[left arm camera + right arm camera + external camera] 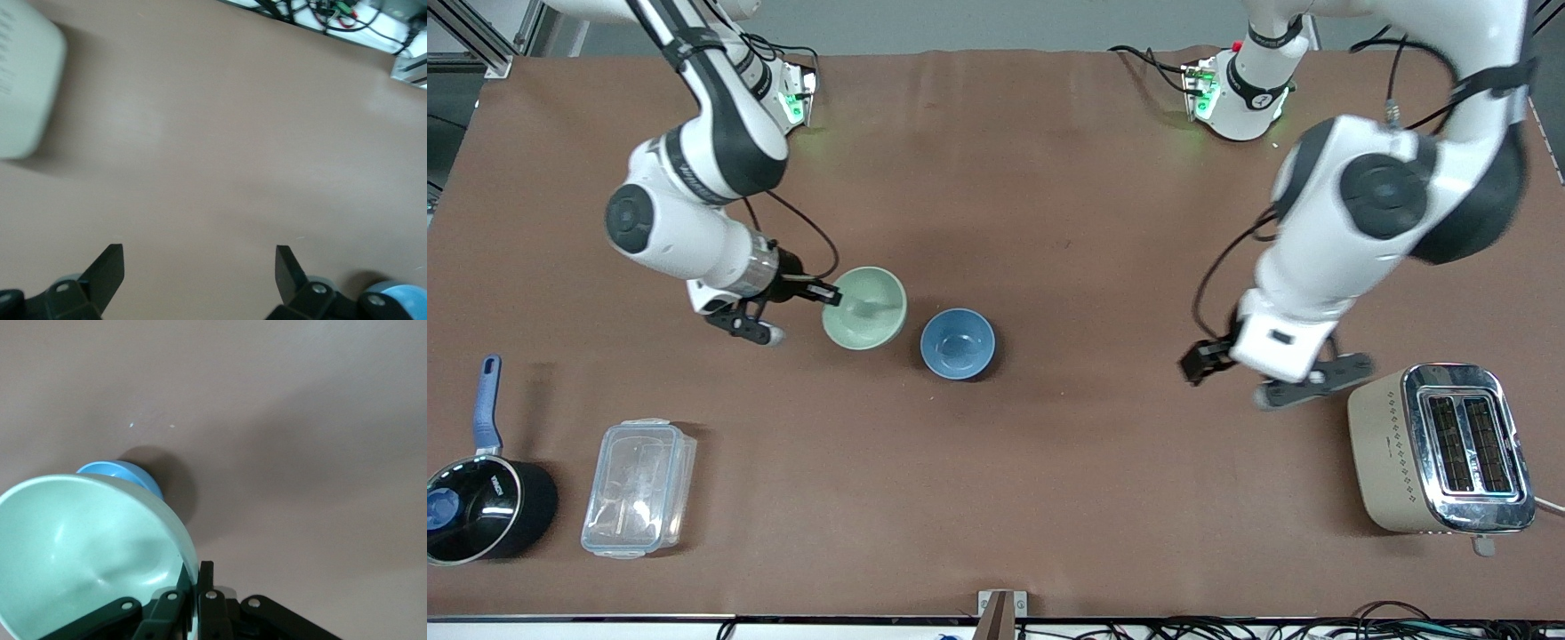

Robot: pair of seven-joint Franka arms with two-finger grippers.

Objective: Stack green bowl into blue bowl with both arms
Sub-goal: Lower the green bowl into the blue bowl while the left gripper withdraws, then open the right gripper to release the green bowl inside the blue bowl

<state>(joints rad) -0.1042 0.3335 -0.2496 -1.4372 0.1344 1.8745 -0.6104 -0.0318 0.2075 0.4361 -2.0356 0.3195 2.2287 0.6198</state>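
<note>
One saucepan (485, 507) sits nearest; right jaws (831, 296) clamp one green bowl (864, 308) beside one blue bowl (958, 343); left jaws (1258, 373) apart

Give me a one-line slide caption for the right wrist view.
Right gripper shut on the green bowl rim, the blue bowl waiting on the table just past it.

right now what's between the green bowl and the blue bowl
Nothing: in the front view only bare table separates the green bowl from the blue bowl.

Right gripper (829, 297) jaws clamped — left gripper (200, 270) jaws apart
</note>
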